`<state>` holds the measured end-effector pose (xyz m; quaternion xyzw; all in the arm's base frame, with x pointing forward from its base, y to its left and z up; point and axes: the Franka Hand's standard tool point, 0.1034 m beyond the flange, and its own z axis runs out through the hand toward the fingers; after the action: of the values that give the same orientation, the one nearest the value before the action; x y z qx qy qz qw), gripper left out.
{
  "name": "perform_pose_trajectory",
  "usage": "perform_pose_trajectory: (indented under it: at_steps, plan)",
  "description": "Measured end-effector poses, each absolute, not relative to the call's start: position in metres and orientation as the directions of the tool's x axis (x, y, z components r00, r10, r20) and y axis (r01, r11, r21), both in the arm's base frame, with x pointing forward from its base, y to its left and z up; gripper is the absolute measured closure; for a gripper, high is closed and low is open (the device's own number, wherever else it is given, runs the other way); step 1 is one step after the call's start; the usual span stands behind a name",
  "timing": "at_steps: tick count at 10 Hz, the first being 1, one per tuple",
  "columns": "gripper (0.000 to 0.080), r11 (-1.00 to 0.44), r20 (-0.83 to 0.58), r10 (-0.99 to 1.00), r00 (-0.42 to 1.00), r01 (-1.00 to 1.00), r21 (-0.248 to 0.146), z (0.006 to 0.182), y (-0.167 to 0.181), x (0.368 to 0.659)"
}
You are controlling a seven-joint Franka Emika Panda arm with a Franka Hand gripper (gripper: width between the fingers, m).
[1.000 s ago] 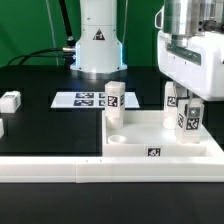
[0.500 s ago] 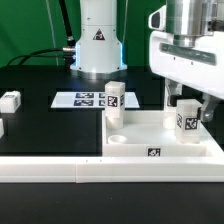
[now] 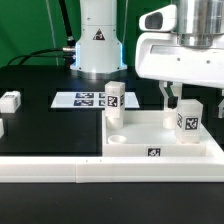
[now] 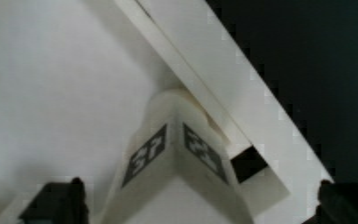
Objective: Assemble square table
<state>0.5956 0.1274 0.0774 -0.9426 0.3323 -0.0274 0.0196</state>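
**Hovering wide above the corner leg**

Clipping is the main danger, as I judge it. The hand (image 3: 186, 101) is hanging over the upright leg (image 3: 188, 122) with its fingertips (image 4: 59, 200) spread wide, one on each side of the leg's top and neither one touching it. It is holding nothing. If the arm is sent sideways before it is lifted clear, a finger may catch the leg and tilt it or twist it in its corner hole. The pictures are not showing whether that leg is seated fully. If it is only partly home, a light knock could be enough to loosen it. A later push on the tabletop (image 3: 150, 136) could also be sliding it off its place against the border rail (image 3: 60, 172), since nothing is visibly clamping it.

The arm is pointing its hand straight down, with the wrist body sitting high over the tabletop's corner on the exterior view's right. In the wrist view the tagged leg is lying between the two dark fingertips, close to the raised rim.

The tabletop is lying flat on the black desk (image 3: 40, 130), just behind the border rail. A second leg (image 3: 114, 100) is standing upright at its far corner on the exterior view's left. Two loose leg blocks are waiting well apart on the desk, to the left of the marker board (image 3: 80, 100).
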Motion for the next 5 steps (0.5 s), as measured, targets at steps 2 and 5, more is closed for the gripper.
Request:
perform_pose_trajectory:
  at_steps: [2,5]
  plan:
    - [0.0151,-0.873,0.047,-0.487,0.872,-0.485,-0.048,0.0772,0.1294,0.5950]
    - [0.0151,-0.960,0.060,-0.280,0.958,-0.279,-0.037,0.0773,0.1276,0.5950]
